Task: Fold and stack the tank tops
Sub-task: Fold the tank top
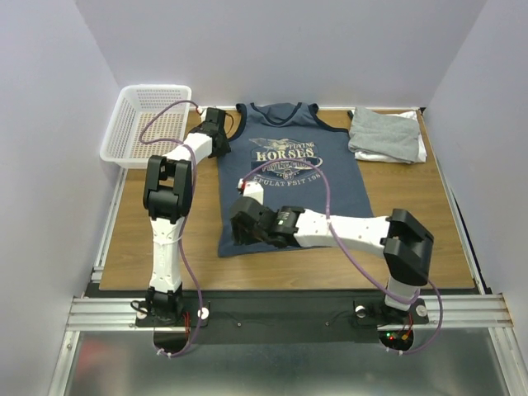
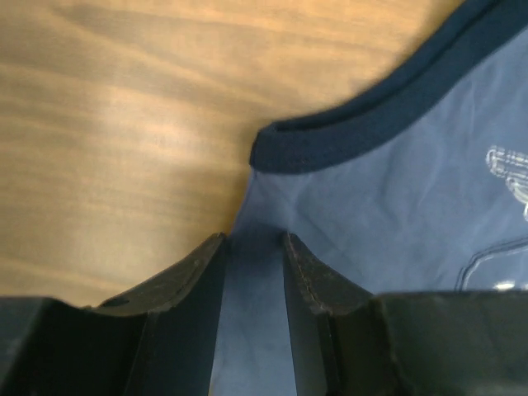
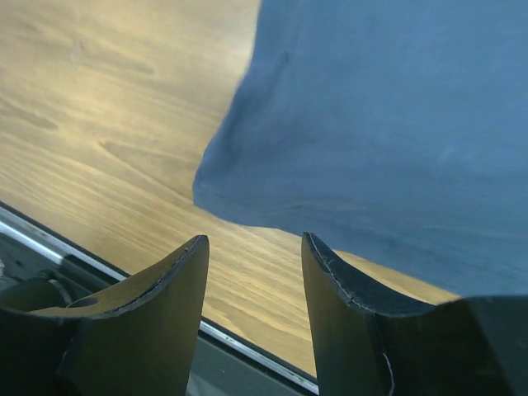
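Starting at jaws of L gripper [image 2: 256,243]: the two dark fingers stand w/ a narrow gap. Blue cloth of the navy-blue sleeveless tank top [image 2: 388,214] fills that gap. Cannot tell whether the cloth is pinched or only lies under the tips. Tips sit at the top's side edge, just below the end of the darker armhole trim [image 2: 330,140]. One finger is over the cloth, the other on the bare side.

R gripper [image 3: 254,243]: jaws clearly apart, nothing between them. Tips are just off the navy top's hem corner, on the same side edge as the L gripper. Hem edge and wood both show in the gap. Contact w/ the cloth cannot be told.

Navy top lies spread flat, print side up, on the brown wooden tabletop [image 1: 157,239], neck away from the arm bases, hem toward them. Pale "HORSES" chest print [image 1: 285,154] is readable at mid-chest.

Folded light-grey tank top [image 1: 385,134] lies just beside the navy top's far shoulder strap, on the side opposite the L gripper. A white folded top [image 1: 421,154] lies under it, only its edges showing.

White plastic mesh basket [image 1: 148,124] sits near the navy top's other shoulder, beyond the L gripper, at the tabletop's corner.
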Motion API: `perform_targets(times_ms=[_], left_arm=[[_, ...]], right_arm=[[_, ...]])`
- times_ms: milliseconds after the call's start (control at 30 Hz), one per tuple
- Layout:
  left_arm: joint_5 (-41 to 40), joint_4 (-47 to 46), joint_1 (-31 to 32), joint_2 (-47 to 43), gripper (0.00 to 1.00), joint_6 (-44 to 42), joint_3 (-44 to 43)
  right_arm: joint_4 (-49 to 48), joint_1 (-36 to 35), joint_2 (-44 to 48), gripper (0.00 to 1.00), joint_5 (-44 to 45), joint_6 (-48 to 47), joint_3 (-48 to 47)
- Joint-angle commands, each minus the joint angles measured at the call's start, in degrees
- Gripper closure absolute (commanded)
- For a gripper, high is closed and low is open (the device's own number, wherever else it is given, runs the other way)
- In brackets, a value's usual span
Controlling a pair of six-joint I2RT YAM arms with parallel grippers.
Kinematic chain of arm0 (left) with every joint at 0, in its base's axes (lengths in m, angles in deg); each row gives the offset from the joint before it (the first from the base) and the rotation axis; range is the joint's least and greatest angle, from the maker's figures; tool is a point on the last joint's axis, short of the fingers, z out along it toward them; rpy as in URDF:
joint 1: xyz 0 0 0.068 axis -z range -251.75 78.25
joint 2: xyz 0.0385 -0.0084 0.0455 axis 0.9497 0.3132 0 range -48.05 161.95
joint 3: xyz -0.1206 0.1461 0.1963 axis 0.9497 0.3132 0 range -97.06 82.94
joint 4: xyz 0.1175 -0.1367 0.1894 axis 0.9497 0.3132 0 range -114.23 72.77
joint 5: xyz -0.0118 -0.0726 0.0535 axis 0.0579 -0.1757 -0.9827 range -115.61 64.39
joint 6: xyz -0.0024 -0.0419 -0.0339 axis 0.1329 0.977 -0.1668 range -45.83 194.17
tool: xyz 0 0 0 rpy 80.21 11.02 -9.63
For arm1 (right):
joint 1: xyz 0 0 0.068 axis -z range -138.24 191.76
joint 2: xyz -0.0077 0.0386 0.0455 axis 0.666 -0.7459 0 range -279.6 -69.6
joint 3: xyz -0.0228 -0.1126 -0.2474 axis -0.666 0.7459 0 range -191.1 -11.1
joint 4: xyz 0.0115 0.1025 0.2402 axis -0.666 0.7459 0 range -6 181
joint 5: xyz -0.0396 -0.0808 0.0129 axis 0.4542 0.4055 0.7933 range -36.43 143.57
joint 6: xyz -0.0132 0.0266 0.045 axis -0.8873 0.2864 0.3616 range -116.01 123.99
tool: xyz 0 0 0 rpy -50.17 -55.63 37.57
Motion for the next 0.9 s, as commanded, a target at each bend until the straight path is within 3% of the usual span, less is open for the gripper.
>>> perform_targets(times_ms=[0,100,233,533,867], left_arm=[[-2.53,1.49,-0.62,0.89,0.55,-2.79,-5.72],[-3.68,1.93,-0.71,2.21,0.61,-3.14,-7.13],[-3.60,0.53,-0.80,2.12,0.75,-3.32,-5.56],[-3.25,-0.79,-1.33,1.86,0.94,-4.02,-5.29],[-2.63,-1.05,-1.41,1.51,0.95,-4.28,-6.34]], right_arm=[[-2.19,-2.40,-2.80,0.46,4.64,-2.03,-3.82],[-2.19,-4.86,-6.23,0.46,6.04,-4.05,-6.80],[-2.19,-8.37,-10.80,0.46,8.67,-5.73,-10.58],[-2.19,-10.40,-18.97,0.47,12.10,-5.47,-14.46],[-2.19,-12.07,-20.21,0.55,18.17,-6.52,-16.04]])
